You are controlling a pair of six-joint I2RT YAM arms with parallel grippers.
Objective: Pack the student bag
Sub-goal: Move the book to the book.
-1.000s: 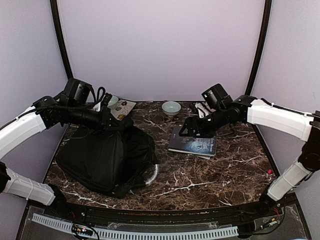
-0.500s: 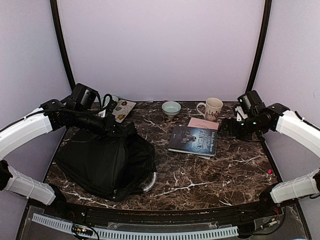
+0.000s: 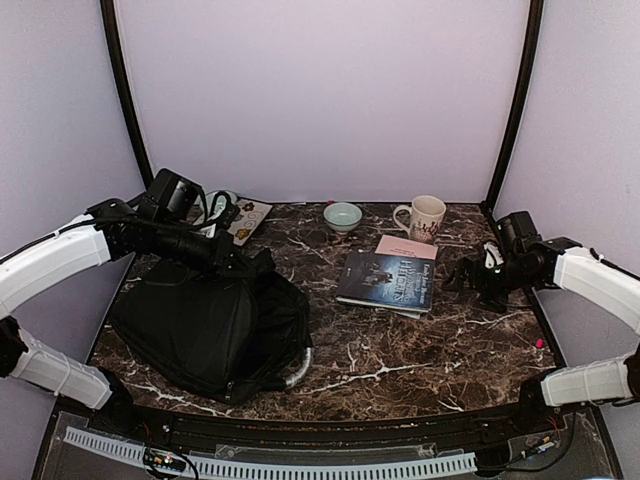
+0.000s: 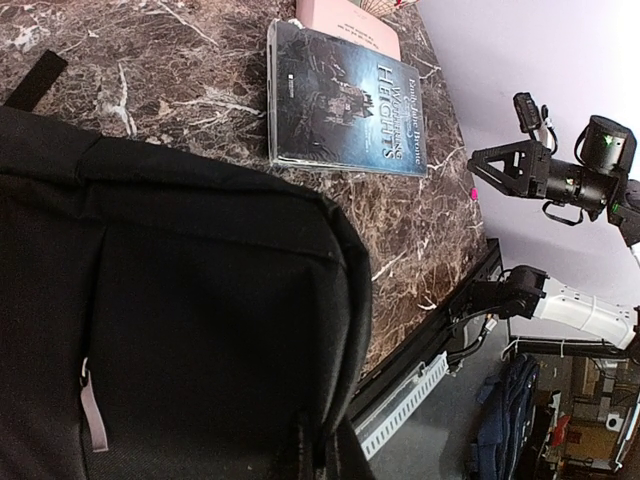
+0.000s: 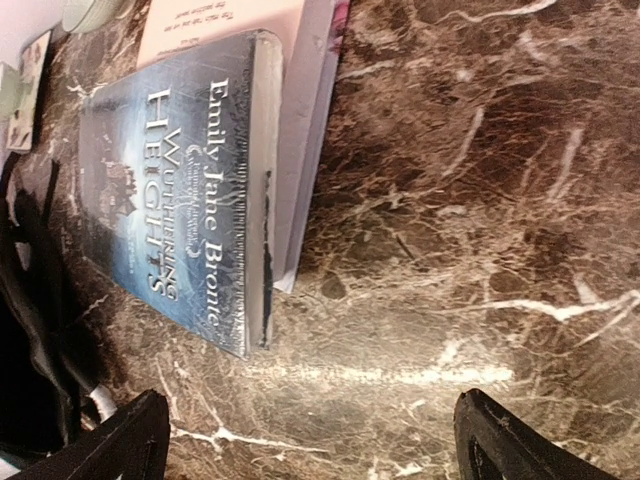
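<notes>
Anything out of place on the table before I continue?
Nothing spilled. The Wuthering Heights book lies offset on a pink book, hiding most of it; its cover edge looks scuffed in the right wrist view. The student bag lies slumped.

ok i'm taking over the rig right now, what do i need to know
Left gripper: shut, seemingly pinching the far edge of the bag.
Right gripper: open, empty, hovering just right of the book.
The book lies on a pink notebook, right of the bag; both are outside it.
Done: nothing packed that I can see.
Left: get the books into the bag.
</notes>
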